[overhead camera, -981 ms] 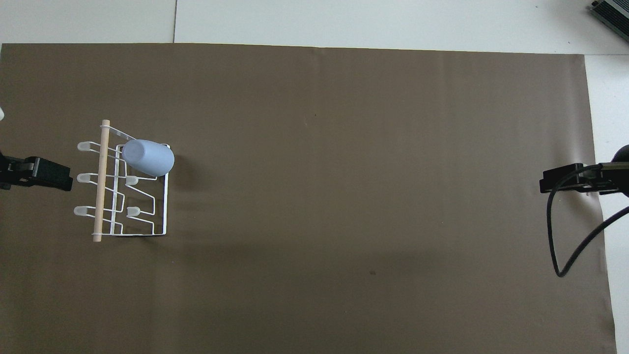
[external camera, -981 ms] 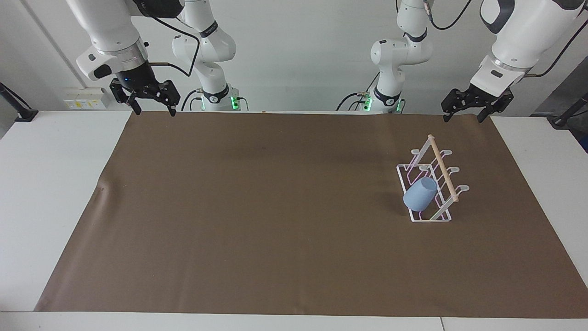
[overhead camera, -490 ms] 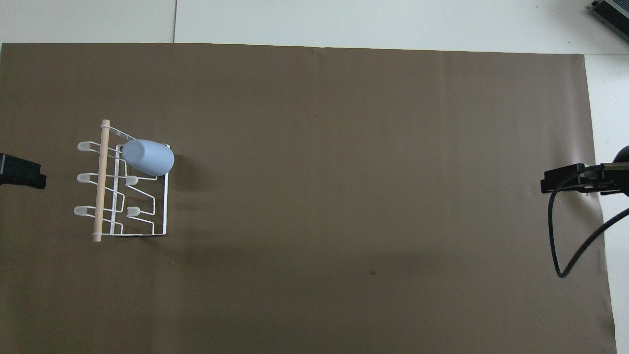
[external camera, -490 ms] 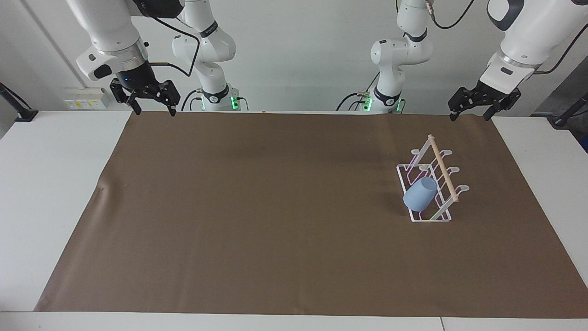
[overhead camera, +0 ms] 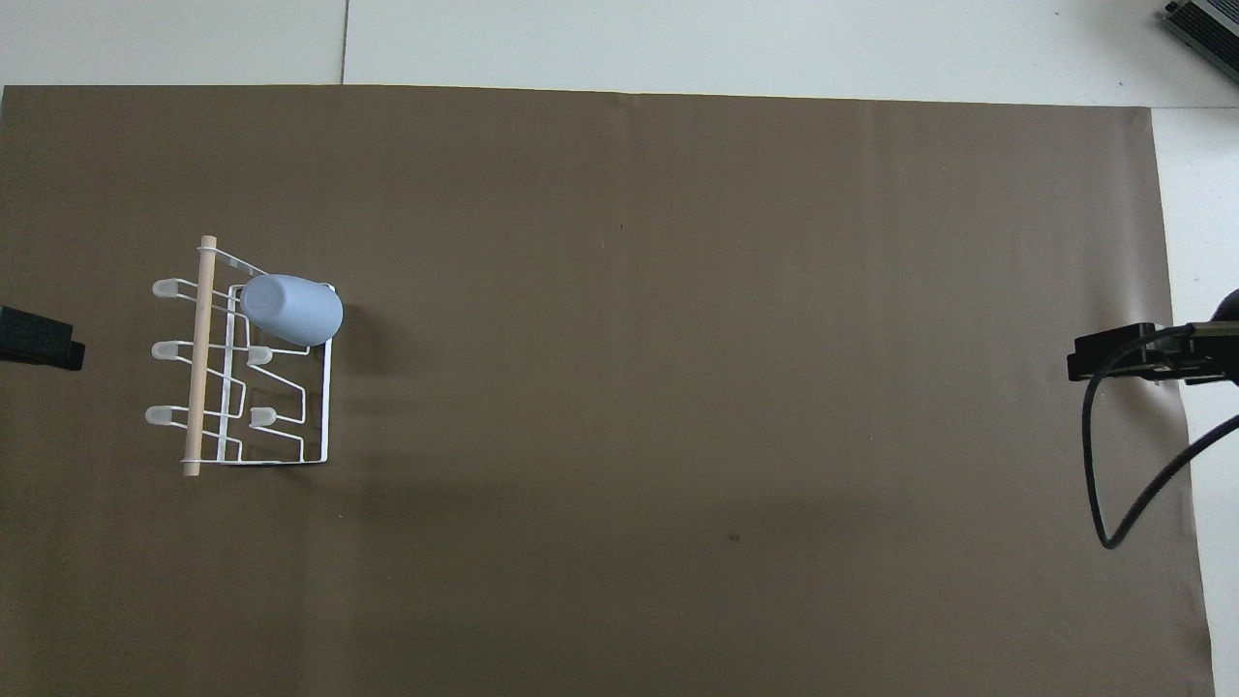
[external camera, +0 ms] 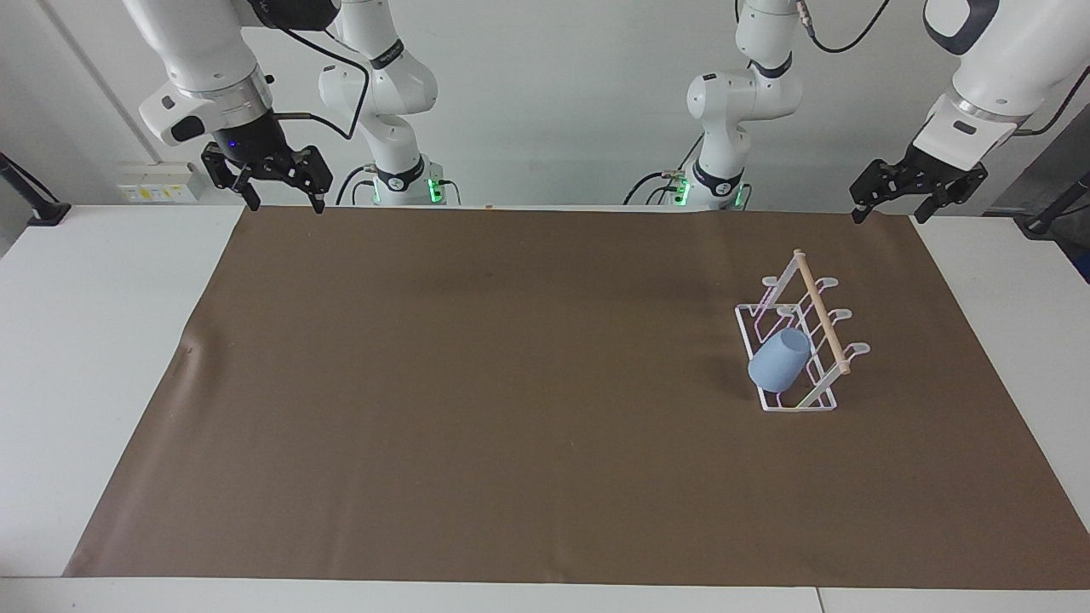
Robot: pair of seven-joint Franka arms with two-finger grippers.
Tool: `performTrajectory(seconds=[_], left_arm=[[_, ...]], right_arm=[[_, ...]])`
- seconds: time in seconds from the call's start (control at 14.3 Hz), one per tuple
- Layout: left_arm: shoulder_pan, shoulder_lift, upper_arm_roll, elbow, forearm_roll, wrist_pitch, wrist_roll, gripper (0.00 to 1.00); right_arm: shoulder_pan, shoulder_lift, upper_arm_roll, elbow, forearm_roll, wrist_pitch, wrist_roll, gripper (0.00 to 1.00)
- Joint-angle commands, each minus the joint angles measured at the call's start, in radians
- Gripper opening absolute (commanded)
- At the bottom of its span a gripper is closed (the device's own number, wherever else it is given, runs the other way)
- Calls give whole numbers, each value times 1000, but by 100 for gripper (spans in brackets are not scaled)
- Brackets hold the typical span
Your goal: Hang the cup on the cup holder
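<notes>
A brown mat [external camera: 511,383] covers the table [external camera: 94,340]. My left gripper [external camera: 918,189] and right gripper [external camera: 277,180] hang with fingers spread, grasping nothing, above its corners. Below my left gripper, the pale blue cup [external camera: 778,360] sits tilted on a prong of the cup holder [external camera: 800,340]; overhead, its closed base [overhead camera: 281,302] shows.

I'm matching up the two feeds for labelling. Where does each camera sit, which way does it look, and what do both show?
Facing view: high across the table, facing the robots; both arms, bases, left tool and right tool show.
Overhead view: high above the robots' end, looking steeply down; only tool tips at the edges show, left, right.
Shared: the cup hung on the cup holder, brown mat.
</notes>
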Motion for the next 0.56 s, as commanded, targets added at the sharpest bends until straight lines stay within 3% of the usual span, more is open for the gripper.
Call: performTrajectory(seconds=[0.0, 0.49], left_arm=[[-8, -12, 12, -5, -4, 12, 25, 100], [-20, -23, 7, -11, -4, 10, 10, 100]], right_arm=[[-15, -23, 7, -27, -15, 8, -23, 100], [-15, -30, 9, -34, -15, 9, -18, 100]])
